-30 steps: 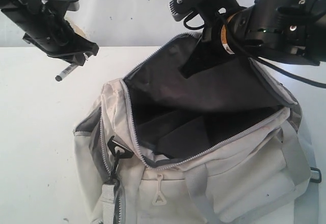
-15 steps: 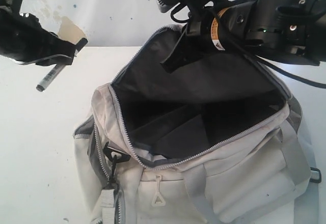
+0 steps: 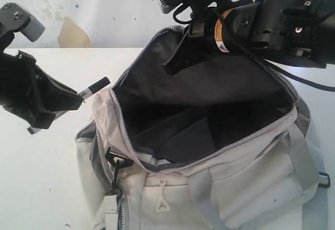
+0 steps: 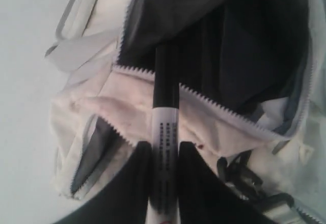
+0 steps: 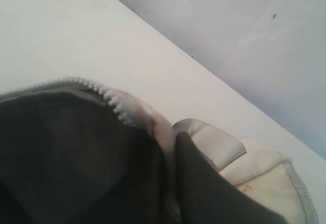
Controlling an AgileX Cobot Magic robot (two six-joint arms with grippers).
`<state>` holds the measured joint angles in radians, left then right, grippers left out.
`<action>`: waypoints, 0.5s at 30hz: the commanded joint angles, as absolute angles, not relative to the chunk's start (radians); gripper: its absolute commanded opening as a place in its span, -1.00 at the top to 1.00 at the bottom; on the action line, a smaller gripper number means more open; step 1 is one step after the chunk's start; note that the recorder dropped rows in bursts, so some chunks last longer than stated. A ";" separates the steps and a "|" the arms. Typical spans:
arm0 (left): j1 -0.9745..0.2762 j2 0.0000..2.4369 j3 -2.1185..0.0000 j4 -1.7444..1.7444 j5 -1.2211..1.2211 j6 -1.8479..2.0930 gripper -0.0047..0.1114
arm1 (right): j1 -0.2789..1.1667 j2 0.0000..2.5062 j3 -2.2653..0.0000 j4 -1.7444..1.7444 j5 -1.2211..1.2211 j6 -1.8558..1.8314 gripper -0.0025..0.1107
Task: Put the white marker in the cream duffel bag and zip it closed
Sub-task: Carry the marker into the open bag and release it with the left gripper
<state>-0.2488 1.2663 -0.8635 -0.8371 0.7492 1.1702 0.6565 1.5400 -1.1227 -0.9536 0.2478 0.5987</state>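
Holding white marker [image 4: 165, 124] clamped in left gripper [image 4: 164, 150], long axis aimed cap-first into cream duffel bag [image 3: 251, 183] mouth just ahead.

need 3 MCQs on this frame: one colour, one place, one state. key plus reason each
1. The cream duffel bag has a lining of which colour?
A) red B) cream C) dark grey
2. Where is the white marker?
A) inside the bag B) in the left gripper C) lying on top of the bag
3. The bag's main zipper is:
A) open B) zipped shut C) covered by a cloth

Key: 1 C, the exposed inside is dark grey. 2 B, the barrel is clamped there, cap towards the opening. 3 A, the teeth are parted and the right gripper holds one side up.
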 commanded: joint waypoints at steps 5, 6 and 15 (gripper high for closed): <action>-0.374 1.259 -0.803 -1.131 0.569 1.416 0.92 | 0.645 1.537 -1.130 -0.958 0.229 0.607 0.96; -0.389 1.259 -0.801 -1.131 0.556 1.435 0.92 | 0.645 1.537 -1.130 -0.958 0.229 0.607 0.96; -0.491 1.349 -0.800 -1.372 0.427 1.491 0.92 | 0.645 1.537 -1.130 -0.958 0.229 0.607 0.96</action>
<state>-0.4792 1.3216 -0.8045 -1.2621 0.4562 1.4597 0.6565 1.5400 -1.1227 -0.9536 0.2463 0.5987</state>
